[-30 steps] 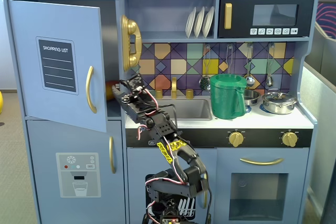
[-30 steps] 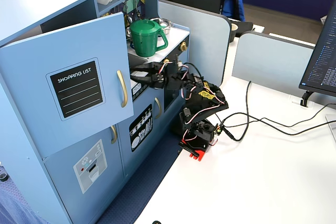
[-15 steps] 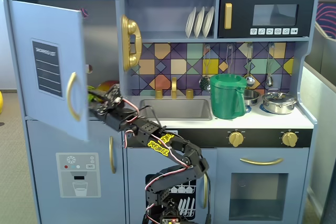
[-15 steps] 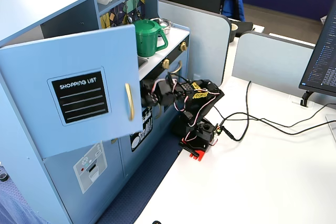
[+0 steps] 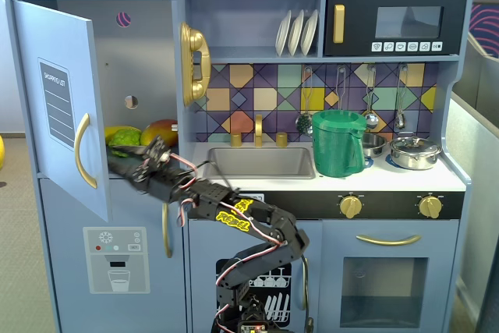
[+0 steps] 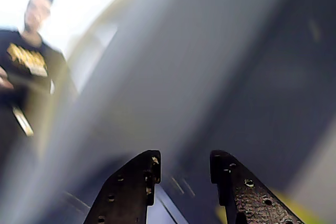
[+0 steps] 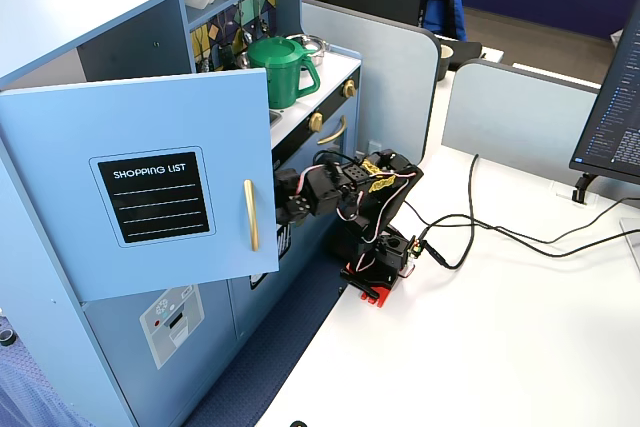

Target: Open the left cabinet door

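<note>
Fixed view: the left cabinet door stands swung well open on the toy kitchen, gold handle free; jaws parted and empty behind its edge, so push steadily outward, avoiding the fruit inside

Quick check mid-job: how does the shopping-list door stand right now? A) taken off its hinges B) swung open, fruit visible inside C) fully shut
B: the left cabinet door stands swung out from the cabinet, with fruit showing on the shelf behind it.
</note>
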Robot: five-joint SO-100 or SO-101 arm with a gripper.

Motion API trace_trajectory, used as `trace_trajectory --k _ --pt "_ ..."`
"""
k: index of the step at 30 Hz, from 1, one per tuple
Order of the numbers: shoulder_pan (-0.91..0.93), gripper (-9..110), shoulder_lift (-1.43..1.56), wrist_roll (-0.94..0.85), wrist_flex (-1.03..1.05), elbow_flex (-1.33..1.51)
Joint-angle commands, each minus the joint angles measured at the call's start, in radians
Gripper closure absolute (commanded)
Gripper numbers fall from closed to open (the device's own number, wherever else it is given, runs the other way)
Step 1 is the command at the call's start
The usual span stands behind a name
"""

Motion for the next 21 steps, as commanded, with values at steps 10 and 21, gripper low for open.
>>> trace_trajectory --k 10,21 --pt "0.689 100 0.103 0.502 1.025 -0.276" --pt "0.939 100 0.112 0.805 1.511 -0.072"
